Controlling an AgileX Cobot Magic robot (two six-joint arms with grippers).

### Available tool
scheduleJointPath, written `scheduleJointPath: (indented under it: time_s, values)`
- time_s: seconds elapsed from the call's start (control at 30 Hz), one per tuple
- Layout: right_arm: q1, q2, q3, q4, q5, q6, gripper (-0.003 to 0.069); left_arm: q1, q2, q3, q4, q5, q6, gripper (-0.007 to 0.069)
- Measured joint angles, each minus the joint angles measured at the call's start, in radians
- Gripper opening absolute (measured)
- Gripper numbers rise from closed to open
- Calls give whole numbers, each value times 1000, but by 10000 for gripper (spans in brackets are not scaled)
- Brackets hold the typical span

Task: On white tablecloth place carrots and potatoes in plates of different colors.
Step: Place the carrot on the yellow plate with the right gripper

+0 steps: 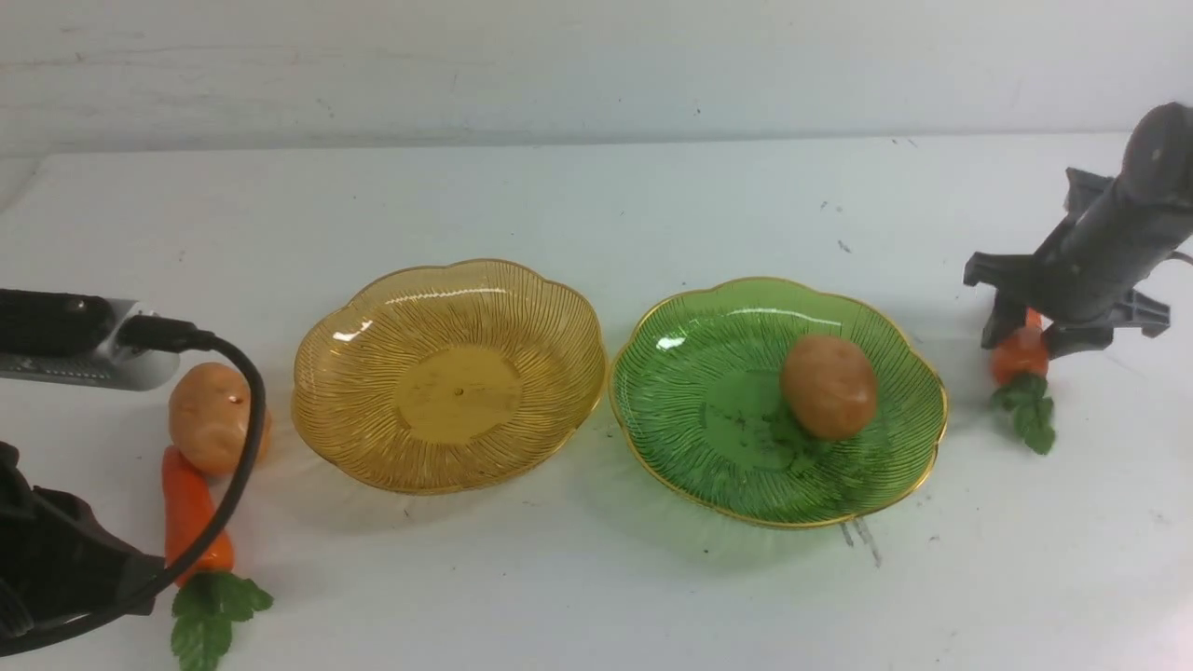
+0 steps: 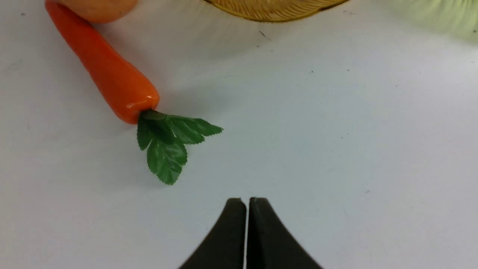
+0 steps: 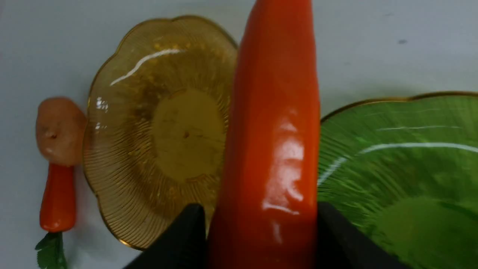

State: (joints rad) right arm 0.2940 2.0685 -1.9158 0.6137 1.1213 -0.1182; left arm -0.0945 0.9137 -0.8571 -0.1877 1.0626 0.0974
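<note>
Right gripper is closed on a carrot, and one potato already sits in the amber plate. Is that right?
Not quite. The front view shows the potato in the green plate; the amber plate holds nothing. The right gripper is indeed closed on a carrot.

Amber-yellow plate (image 1: 447,391) and green plate (image 1: 708,401): translucent, ribbed, gold-rimmed. Each carrot (image 1: 186,503): glossy orange, green leaves; each potato (image 1: 828,386): tan-brown. White tablecloth (image 1: 596,214): dark specks.
</note>
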Motion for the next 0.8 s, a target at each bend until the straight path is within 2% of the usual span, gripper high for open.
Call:
scheduleJointPath:
  time_s: [0.27,0.3,0.47,0.57,0.63,0.73,0.77,0.8]
  values:
    - [235,166,-34,54,-236,-11,345,0,0,0,0,1,0,-3]
    - [259,199,-67,67,-254,-11,374,0,0,0,0,1,0,-3]
    - [279,255,-170,79,-232,18,636,0,0,0,0,1,0,-3]
    - [268,256,-260,61,-110,27,682,0,0,0,32,16,-27,-3]
    - [236,253,-387,-14,52,53,654,3,0,0,123,69,-132,-3]
    - [195,216,-493,-161,114,111,552,28,0,0,263,121,-281,-3]
    - [176,188,-513,-219,120,137,477,44,0,0,283,133,-313,-3]
    - [157,137,-517,-296,125,157,371,58,4,0,290,144,-330,-3]
